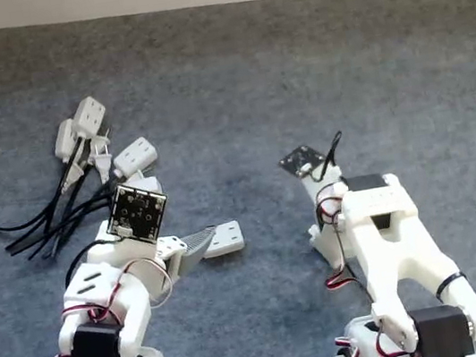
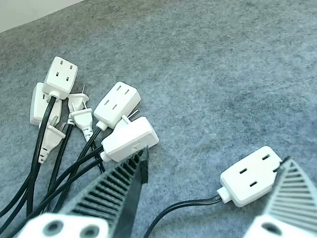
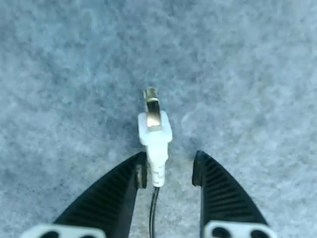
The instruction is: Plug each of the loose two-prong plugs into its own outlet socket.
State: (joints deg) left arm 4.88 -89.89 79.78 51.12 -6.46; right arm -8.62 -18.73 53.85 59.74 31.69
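The left gripper (image 2: 215, 158) stands wide open over a lone socket (image 2: 250, 176) that lies by one fingertip, probably so it can be steadied for mating. The right gripper (image 3: 170, 161) is narrowly open around a plug (image 3: 155, 131), one finger touching it and the other just clear. The high view adds the spare cords (image 1: 81, 158) bunched at the far left.

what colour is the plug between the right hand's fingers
White plug, black cord; best in right wrist view.
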